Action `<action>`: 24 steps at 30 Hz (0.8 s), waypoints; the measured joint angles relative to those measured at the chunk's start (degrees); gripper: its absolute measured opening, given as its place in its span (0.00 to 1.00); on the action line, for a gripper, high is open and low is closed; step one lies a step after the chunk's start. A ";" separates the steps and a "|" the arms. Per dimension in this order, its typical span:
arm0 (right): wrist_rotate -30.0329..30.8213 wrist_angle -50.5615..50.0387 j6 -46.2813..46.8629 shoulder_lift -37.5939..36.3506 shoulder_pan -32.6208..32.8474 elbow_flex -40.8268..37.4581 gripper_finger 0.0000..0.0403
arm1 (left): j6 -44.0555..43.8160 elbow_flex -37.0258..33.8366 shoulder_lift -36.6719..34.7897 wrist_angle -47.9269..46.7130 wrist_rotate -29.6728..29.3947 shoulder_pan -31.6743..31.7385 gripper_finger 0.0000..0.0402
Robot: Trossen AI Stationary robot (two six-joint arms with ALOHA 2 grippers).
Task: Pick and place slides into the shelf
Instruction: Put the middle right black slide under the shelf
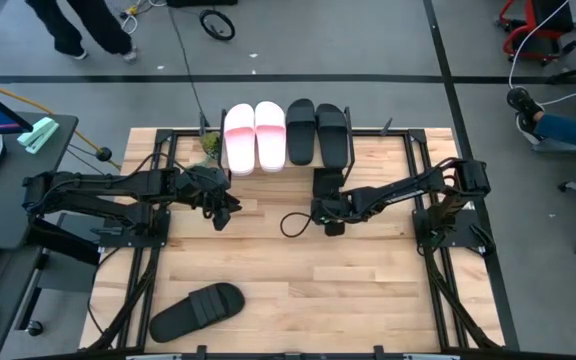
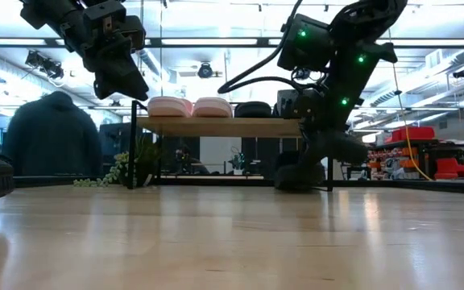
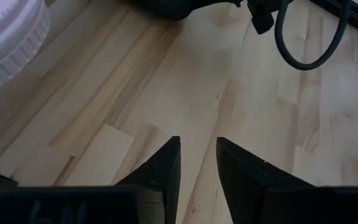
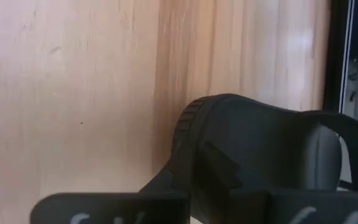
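The shelf stands at the table's far edge, and its plank carries two pale pink slides and two black slides side by side. A third black slide sits just in front of the shelf under my right gripper, which is shut on it. A fourth black slide lies sole-down near the table's near left corner. My left gripper hangs open above bare wood left of centre, its fingers around nothing. My right gripper holds the black slide by its end nearest the table's near edge, pinched between the two fingers. The fingers slant down from the near right. In the low view the slide rests on the table below the shelf plank; the gripper hides the exact contact.
A small green plant stands at the shelf's left leg. A black cable loop hangs beside my right gripper. The middle and near right of the tabletop are bare wood. People stand on the floor beyond the table's far edge.
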 joint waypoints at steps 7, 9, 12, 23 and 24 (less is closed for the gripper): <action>0.02 -0.09 -0.31 0.00 2.14 0.00 0.04 | 0.08 0.00 0.00 -0.01 0.00 0.00 0.27; -0.07 -0.03 -0.53 0.00 3.66 0.00 0.04 | 0.11 0.00 0.00 -0.01 0.00 0.01 0.27; -0.15 0.08 -0.96 0.00 5.38 0.04 0.04 | 0.23 0.00 0.00 -0.01 0.00 0.01 0.27; 1.17 -0.15 -1.14 -0.02 1.05 0.04 0.04 | 0.13 0.00 0.00 0.00 0.00 0.01 0.27; 0.71 -0.15 -1.65 -0.02 0.59 0.04 0.04 | 0.08 0.00 0.00 -0.01 0.00 0.00 0.27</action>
